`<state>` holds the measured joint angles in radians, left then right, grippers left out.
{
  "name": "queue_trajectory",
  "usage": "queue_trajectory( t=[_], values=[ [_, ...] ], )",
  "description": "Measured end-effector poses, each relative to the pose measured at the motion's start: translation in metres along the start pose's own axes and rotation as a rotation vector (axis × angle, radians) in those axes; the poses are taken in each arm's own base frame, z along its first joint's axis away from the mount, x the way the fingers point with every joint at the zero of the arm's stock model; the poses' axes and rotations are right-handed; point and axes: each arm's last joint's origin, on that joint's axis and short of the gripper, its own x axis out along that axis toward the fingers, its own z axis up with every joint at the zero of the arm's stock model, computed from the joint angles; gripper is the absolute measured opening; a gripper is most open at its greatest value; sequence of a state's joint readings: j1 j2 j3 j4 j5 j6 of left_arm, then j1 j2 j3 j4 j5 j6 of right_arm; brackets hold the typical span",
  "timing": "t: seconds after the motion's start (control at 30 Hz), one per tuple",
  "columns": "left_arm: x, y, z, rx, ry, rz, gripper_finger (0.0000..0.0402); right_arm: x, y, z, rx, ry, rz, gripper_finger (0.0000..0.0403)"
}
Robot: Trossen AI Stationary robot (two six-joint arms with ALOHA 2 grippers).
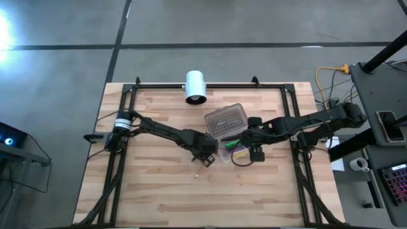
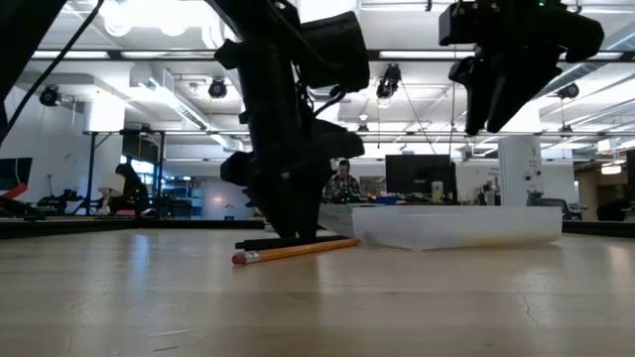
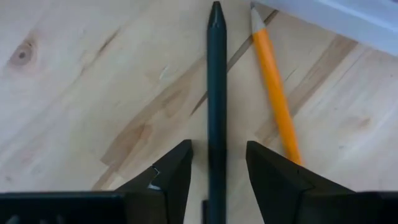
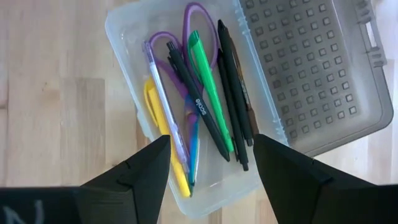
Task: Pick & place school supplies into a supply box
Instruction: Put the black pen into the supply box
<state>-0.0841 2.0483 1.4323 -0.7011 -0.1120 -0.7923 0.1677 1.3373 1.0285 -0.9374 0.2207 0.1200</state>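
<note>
While the right claw (image 4: 211, 165) hangs released, the left claw (image 3: 217, 171) straddles one dark pencil (image 3: 216, 93).

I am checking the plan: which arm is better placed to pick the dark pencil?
Left: its end effector is open astride the dark pencil; the right end effector hovers over the supply box.

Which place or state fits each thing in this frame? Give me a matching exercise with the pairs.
Things:
1. dark pencil
2. orange pencil
3. green pen
4. left gripper

Places or states:
A. inside the clear supply box
B. open, fingers on either side of a pencil
C. on the table between two dark fingers
D. on the table beside the dark pencil, outside the fingers

Pairs: 1-C, 2-D, 3-A, 4-B
</note>
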Motion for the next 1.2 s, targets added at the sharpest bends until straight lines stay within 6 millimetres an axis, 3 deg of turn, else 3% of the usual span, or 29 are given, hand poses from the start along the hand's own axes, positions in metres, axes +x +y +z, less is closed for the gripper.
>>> queue_trajectory(
  t=[0.1,0.3,0.5,0.77,0.93,1.2],
  values=[
    [0.005,0.004,-0.004,0.035,0.01,0.011,0.0113,0.001,0.001,0.007,0.007,-0.002,0.0,0.0224],
    [0.002,0.005,-0.003,0.155,0.024,0.014,0.0017,-0.002,0.002,0.018,0.035,-0.018,0.003,0.0224],
    [-0.011,0.002,0.003,0.217,0.02,-0.002,0.0013,-0.011,0.0,0.019,0.115,-0.029,0.005,0.0224],
    [-0.08,-0.024,0.009,0.264,-0.148,-0.145,0.001,-0.028,-0.004,-0.002,0.235,-0.062,-0.021,0.0223],
    [-0.102,-0.037,0.028,0.28,-0.227,-0.18,0.001,-0.04,-0.005,-0.013,0.265,-0.106,-0.079,0.0223],
    [-0.098,-0.044,0.088,0.298,-0.312,-0.175,0.001,-0.071,-0.007,-0.037,0.349,-0.193,-0.189,0.0223]
  ],
)
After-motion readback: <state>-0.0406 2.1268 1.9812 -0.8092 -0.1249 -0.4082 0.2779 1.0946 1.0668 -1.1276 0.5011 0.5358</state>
